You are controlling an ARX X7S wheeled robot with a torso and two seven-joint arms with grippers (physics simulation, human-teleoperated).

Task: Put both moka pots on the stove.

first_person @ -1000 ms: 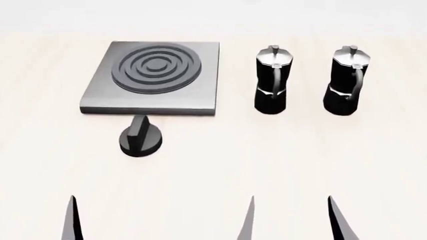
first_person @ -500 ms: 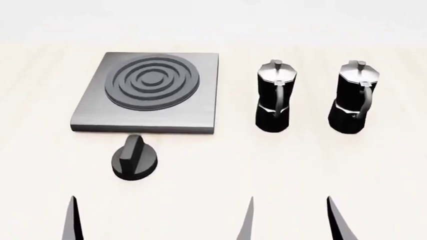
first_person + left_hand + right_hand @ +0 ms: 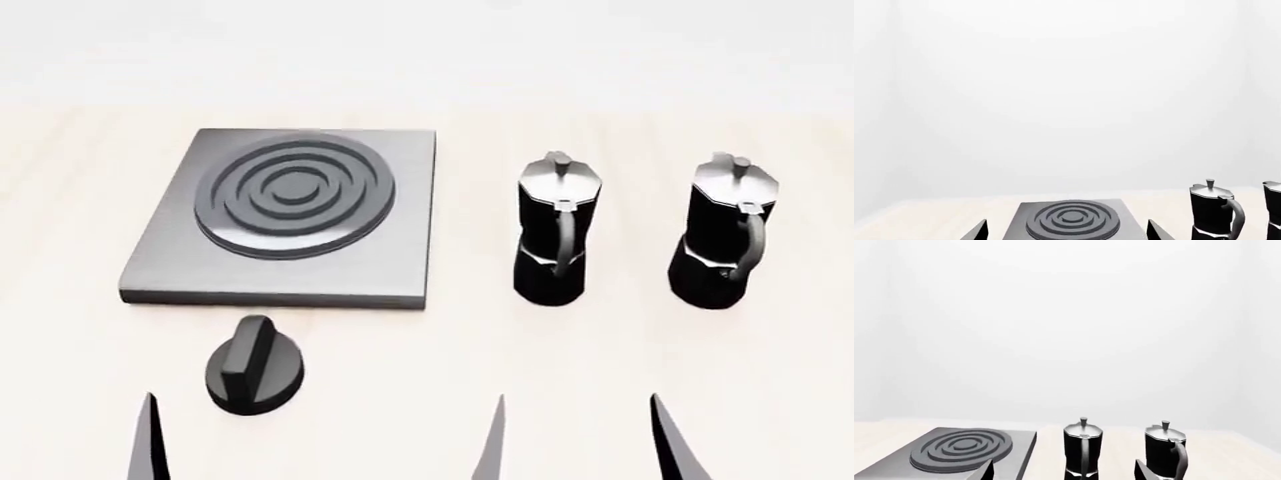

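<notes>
Pots (image 3: 558, 235) (image 3: 722, 235) stand upright beside the stove (image 3: 287, 215), well beyond both arms' spread fingers (image 3: 665, 440) (nothing held).

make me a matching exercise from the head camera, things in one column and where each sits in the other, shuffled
Things:
1. stove
2. black round knob
3. near moka pot
4. far moka pot

Places:
A. farthest to the view's right
B. on the table just in front of the stove's front edge
C. between the stove and the other pot
D. left half of the table, ring burner on top

Pairs: 1-D, 2-B, 3-C, 4-A
</notes>
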